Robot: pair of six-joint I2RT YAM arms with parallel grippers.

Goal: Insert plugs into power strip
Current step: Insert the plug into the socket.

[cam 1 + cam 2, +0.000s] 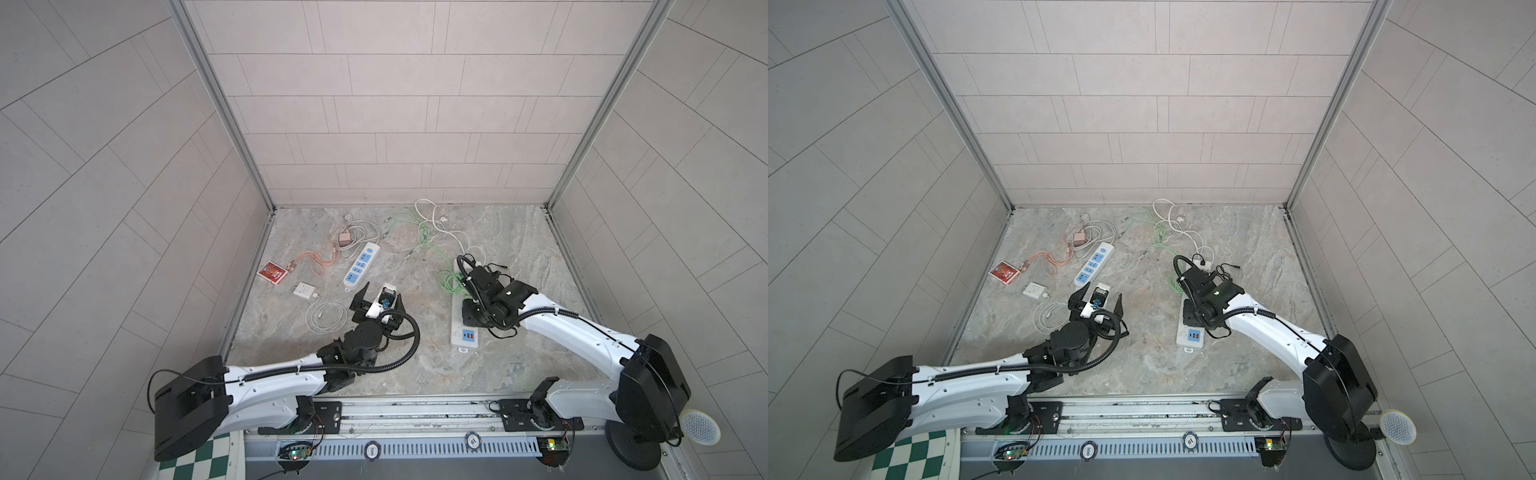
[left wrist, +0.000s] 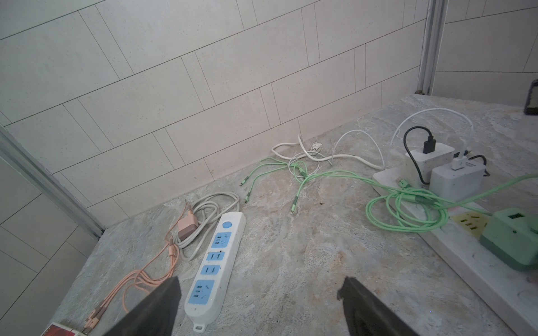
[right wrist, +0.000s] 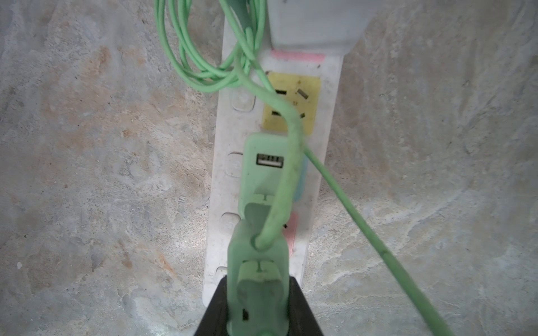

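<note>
Marble-pattern tabletop, boxed in by tiled walls. Two strips down: small blue-socket power strip (image 1: 360, 266) left of centre, long white power strip (image 1: 458, 330) on the right under the right arm.

Just near-right of the blue-socket strip's near end: left gripper (image 1: 380, 300), hovering, jaws wide apart.

Right above the long strip: right gripper (image 3: 259, 291), jaws pressed together on a mint green connector piece (image 3: 257, 261) with the green cable (image 3: 292, 139) running out of it. Standing on that strip, just near of its yellow socket (image 3: 291, 101): mint green adapter (image 3: 267, 171). Can't tell whether piece and adapter are joined.

Plugged in at the long strip's far end: white adapter with black cable (image 2: 442, 158) and second white adapter (image 2: 457, 181), side by side.

Off the strips: pink adapter (image 1: 344, 238) lying by the far end of the blue-socket strip among grey and pink cables; flat white adapter (image 1: 304, 289) on the table at left, between red card pack (image 1: 272, 273) and white cable coil (image 1: 326, 318).
</note>
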